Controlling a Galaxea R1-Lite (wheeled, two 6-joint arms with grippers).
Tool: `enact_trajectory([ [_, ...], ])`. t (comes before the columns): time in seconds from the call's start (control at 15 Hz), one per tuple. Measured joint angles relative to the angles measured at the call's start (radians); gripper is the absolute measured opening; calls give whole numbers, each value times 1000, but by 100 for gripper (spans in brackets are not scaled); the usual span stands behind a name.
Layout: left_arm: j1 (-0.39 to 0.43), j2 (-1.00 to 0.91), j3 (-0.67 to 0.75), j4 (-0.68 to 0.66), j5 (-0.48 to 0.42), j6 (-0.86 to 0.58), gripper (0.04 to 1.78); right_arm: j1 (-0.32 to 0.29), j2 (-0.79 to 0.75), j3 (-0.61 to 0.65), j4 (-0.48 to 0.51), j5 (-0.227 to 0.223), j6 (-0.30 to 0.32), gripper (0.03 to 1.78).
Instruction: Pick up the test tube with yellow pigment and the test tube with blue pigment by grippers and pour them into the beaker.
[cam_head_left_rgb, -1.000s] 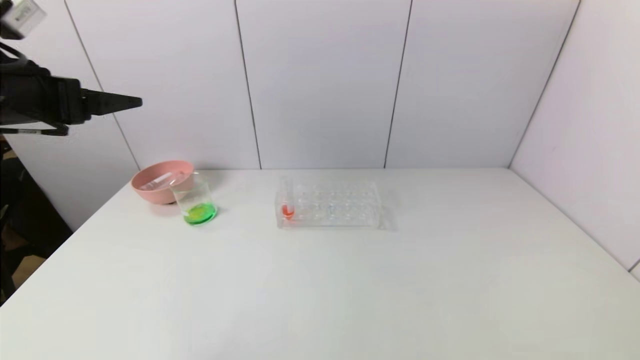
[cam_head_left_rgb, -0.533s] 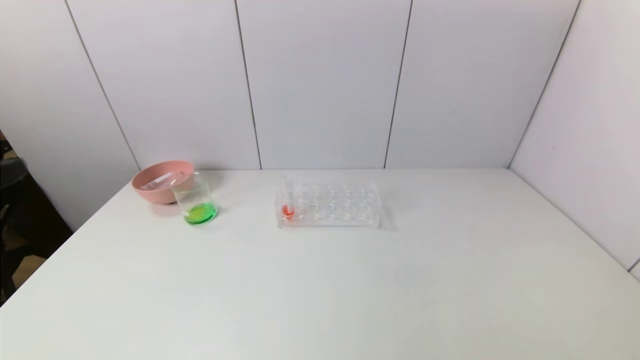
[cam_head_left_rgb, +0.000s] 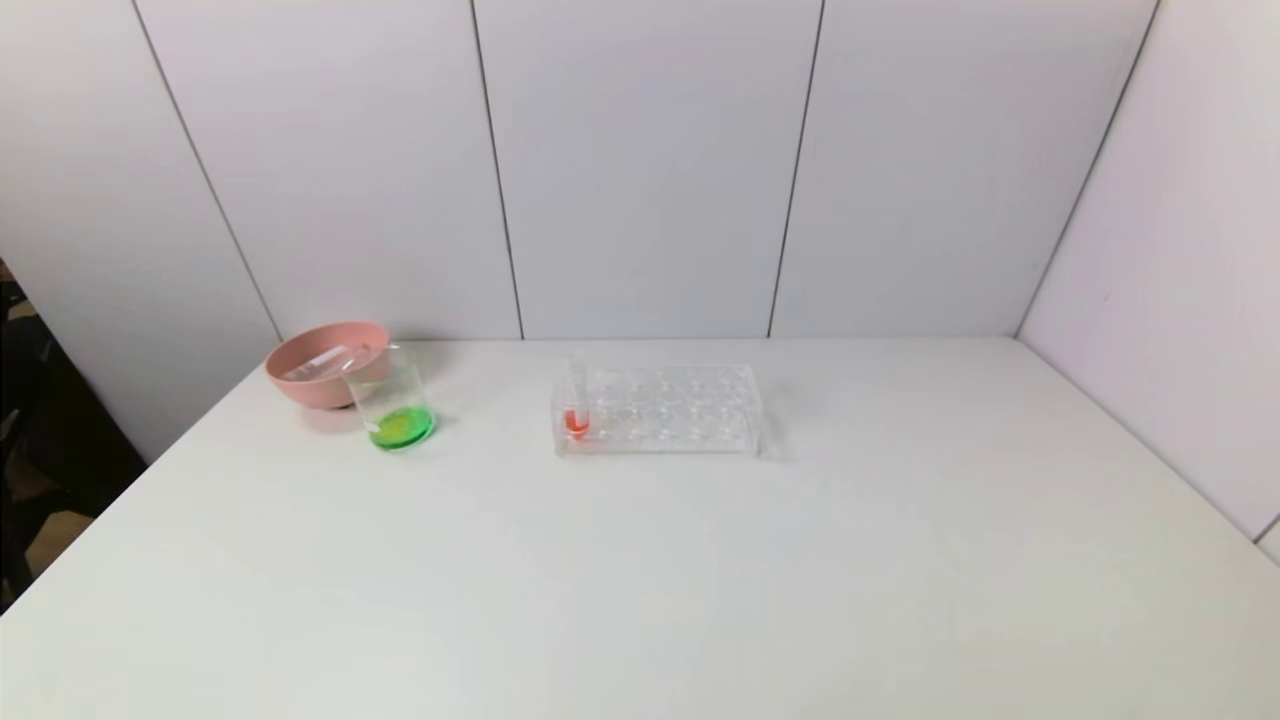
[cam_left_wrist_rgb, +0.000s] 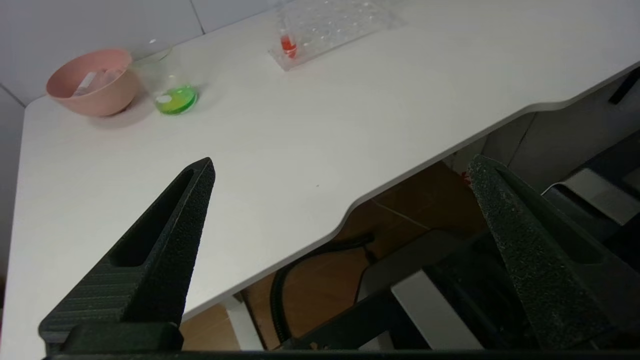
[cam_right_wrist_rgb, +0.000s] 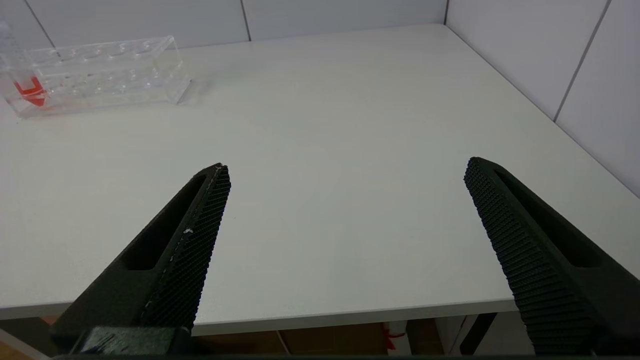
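The left gripper (cam_left_wrist_rgb: 340, 170) had left the head view: a second earlier it hung high at the left edge of that view, above the bowl, and half a second earlier it was already gone. Now, from its own wrist view, it sat back off the near left corner of the table (cam_head_left_rgb: 640, 580), its fingers (cam_left_wrist_rgb: 165, 235) spread wide and holding nothing. The right gripper (cam_right_wrist_rgb: 345, 175) was likewise outside the head view, parked off the near edge toward the right, fingers (cam_right_wrist_rgb: 185, 240) wide apart and empty. On the table nothing else had shifted across the three head frames. The beaker (cam_head_left_rgb: 392, 402) stood just in front of and touching or nearly touching the pink bowl (cam_head_left_rgb: 322, 364) at the far left, with a shallow layer of green liquid (cam_head_left_rgb: 401, 428) in its bottom. I judged that green to be yellow and blue mixed, so both pours looked done. The bowl held what seemed to be clear tubes (cam_head_left_rgb: 318, 362) lying flat, though which was the yellow one and which the blue could not be told, as no coloured liquid showed in them. The rack (cam_head_left_rgb: 655, 408) stood in the middle far part of the table, well apart from the beaker, with only the red tube (cam_head_left_rgb: 576, 405) upright at its left end. With both arms drawn back and empty, the task read as finished or at its very end.
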Motion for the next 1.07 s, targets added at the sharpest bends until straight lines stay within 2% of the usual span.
enact_trajectory([
  [0.13,-16,-69,86,-11,120,33,176,0,0,0,0,0,0,171],
  [0.33,-33,-181,314,-152,270,8,176,0,0,0,0,0,0,171],
  [0.73,-43,-268,895,-775,417,-82,176,0,0,0,0,0,0,171],
  [0.87,-44,-276,966,-889,487,-136,176,0,0,0,0,0,0,171],
  [1.07,-44,-279,989,-897,493,-201,176,0,0,0,0,0,0,171],
])
